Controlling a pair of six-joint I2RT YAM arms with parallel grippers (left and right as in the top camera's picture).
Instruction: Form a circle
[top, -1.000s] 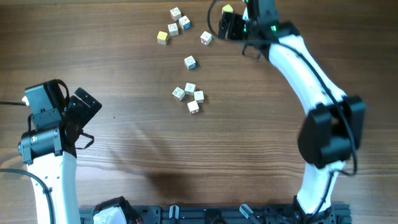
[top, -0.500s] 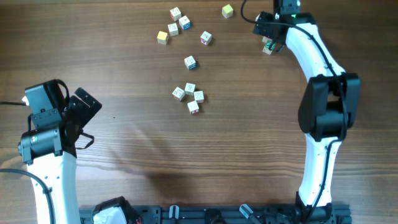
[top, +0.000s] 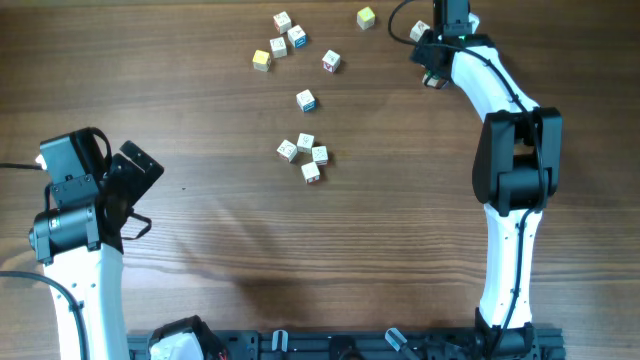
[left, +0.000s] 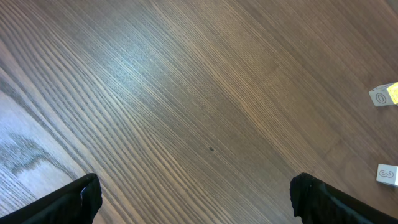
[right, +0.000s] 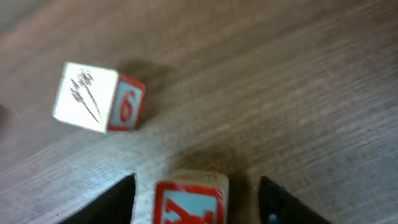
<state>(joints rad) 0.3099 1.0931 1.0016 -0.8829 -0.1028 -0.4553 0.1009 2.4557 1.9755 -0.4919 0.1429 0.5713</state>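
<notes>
Counting thirteen cubes (top: 306, 100) on the bench (top: 200, 120), four in a cluster (top: 306, 143); straddling one red-edged cube (right: 189, 202) with right tool (right: 196, 186), gaps either side; holding left tool (left: 196, 199) wide, empty.

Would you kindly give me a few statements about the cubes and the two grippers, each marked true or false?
1. A red-framed cube sits between the fingers of the right gripper. True.
2. The right gripper is clamped tight on that cube. False: the right wrist view shows a gap of wood on each side, so the fingers do not touch it.
3. The left gripper holds a cube. False: it is open and empty above bare wood.
4. A cluster of four cubes lies near the middle of the table. True.
5. All the cubes are gathered in one ring. False: several more lie scattered farther up the table.
</notes>
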